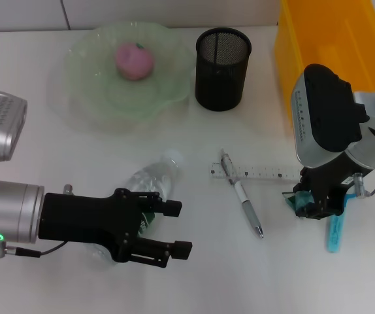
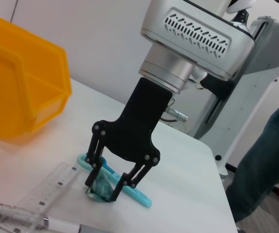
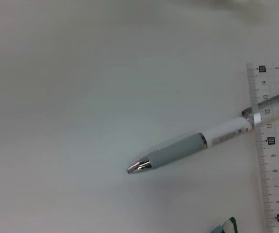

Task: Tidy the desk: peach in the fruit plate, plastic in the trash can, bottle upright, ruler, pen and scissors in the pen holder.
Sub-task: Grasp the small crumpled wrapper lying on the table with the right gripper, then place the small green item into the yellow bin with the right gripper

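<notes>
- Scissors (image 1: 334, 229), teal-handled, lie flat on the desk (image 1: 76, 163) at the robot's right, just in front of the yellow bin (image 1: 325, 39); 1 handle loop shows beyond the tool.
- We judge them stiff and light, the plastic handles somewhat slick; taking them across the handles near the pivot should keep them from swinging.
- Right gripper (image 2: 102, 190) points straight down, fingertips at desk level, jaws drawn in around the scissors' handle end; we read it as still closing.
- Left gripper (image 1: 174, 229) reaches in level above the lying bottle (image 1: 149, 180), jaws apart, holding nothing.
- Pen (image 1: 242, 196) lies crossed over the ruler (image 1: 256, 173); the pen holder (image 1: 222, 69) stands well apart; the peach (image 1: 134, 61) sits in the fruit plate (image 1: 83, 98).
</notes>
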Controlling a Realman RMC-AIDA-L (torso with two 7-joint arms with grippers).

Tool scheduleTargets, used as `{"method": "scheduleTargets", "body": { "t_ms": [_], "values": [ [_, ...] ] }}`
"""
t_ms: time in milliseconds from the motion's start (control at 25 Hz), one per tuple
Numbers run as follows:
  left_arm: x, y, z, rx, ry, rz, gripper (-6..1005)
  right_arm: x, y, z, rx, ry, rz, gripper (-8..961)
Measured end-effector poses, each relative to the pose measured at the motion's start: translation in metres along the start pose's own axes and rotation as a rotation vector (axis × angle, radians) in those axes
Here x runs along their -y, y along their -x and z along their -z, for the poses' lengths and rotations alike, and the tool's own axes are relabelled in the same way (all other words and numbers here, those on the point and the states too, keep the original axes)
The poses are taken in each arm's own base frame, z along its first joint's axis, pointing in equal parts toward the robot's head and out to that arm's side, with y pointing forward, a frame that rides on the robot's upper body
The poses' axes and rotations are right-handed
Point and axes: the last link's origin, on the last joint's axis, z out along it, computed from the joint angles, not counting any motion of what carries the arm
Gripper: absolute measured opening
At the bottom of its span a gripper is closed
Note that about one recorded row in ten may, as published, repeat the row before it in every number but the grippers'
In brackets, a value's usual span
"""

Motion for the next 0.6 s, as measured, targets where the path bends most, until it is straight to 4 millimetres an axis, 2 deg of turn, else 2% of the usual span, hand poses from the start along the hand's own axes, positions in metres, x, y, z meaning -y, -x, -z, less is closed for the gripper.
{"method": "scheduleTargets", "body": {
  "t_ms": [400, 600],
  "values": [
    [0.003, -0.001, 0.002, -0.004, -0.02, -0.005, 839, -0.002, 0.002, 0.004, 0.003, 0.013, 0.003, 372],
    [0.003, -0.001, 0.002, -0.003, -0.018, -0.008, 836, 0.002, -0.002, 0.021, 0.048, 0.003, -0.034, 368]
  ]
}}
